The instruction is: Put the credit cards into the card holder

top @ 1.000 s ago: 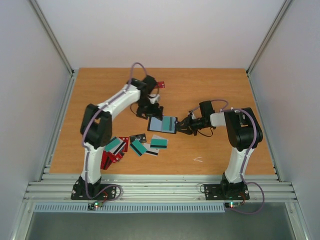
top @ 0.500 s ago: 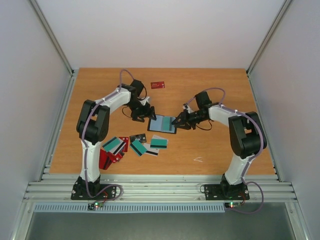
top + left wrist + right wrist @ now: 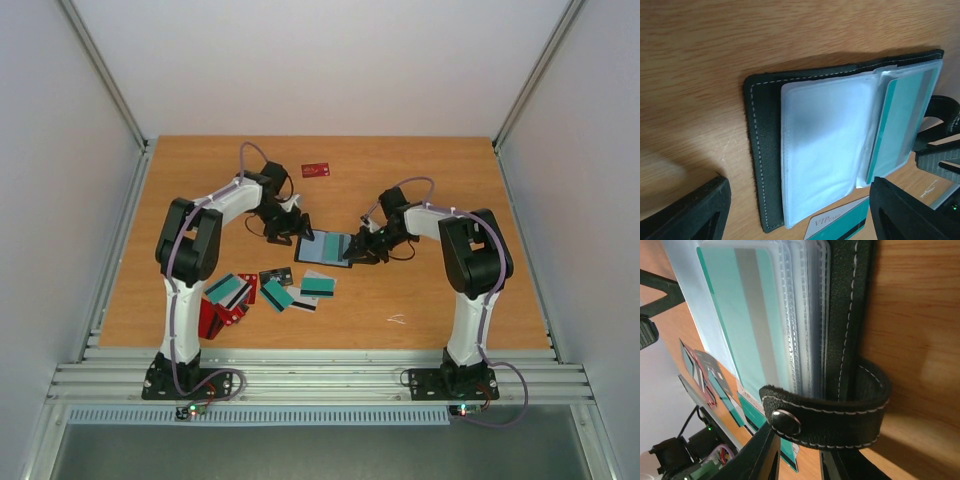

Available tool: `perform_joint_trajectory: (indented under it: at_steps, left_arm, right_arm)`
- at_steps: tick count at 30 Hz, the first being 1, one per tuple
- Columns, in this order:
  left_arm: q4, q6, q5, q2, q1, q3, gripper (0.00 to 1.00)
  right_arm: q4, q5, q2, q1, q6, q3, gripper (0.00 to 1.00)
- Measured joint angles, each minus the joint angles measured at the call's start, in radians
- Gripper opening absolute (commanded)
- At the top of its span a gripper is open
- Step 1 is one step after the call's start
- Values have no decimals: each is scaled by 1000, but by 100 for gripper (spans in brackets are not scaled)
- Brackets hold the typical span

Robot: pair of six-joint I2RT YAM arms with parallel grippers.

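The card holder is seen lying open near the middle of the table, between the two arms. Its clear sleeves are turned upward and a teal card is already lodged in the right-hand sleeve. The right gripper is set against the holder's right edge, its jaws drawn narrow about the snap strap, which appears to be pinched so that the case is steadied (the contact itself is partly hidden at the bottom of the right wrist view). The left gripper is held just beside the holder's left edge, its fingers spread wide with nothing grasped. The loose cards are scattered nearer the arm bases, a card marked VIP lies just beside the holder, and a red card lies well apart at the far side. The step in hand is judged to be the closing of the holder. For the next move, the left arm would have to take the holder's left cover and fold it over to the right.
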Motion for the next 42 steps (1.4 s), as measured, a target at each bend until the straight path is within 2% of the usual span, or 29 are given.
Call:
perform_joint_trajectory:
  at_steps: [9, 22, 42]
  left_arm:
    - [52, -23, 114, 20, 2, -9, 73]
    - [142, -76, 249, 17, -10, -53, 72]
    - [146, -120, 262, 11, -149, 70, 70]
  right_arm:
    - [-27, 2, 15, -3, -59, 14, 23]
    - [-17, -18, 21, -10, -61, 9, 22]
    - [-10, -22, 18, -11, -58, 3, 22]
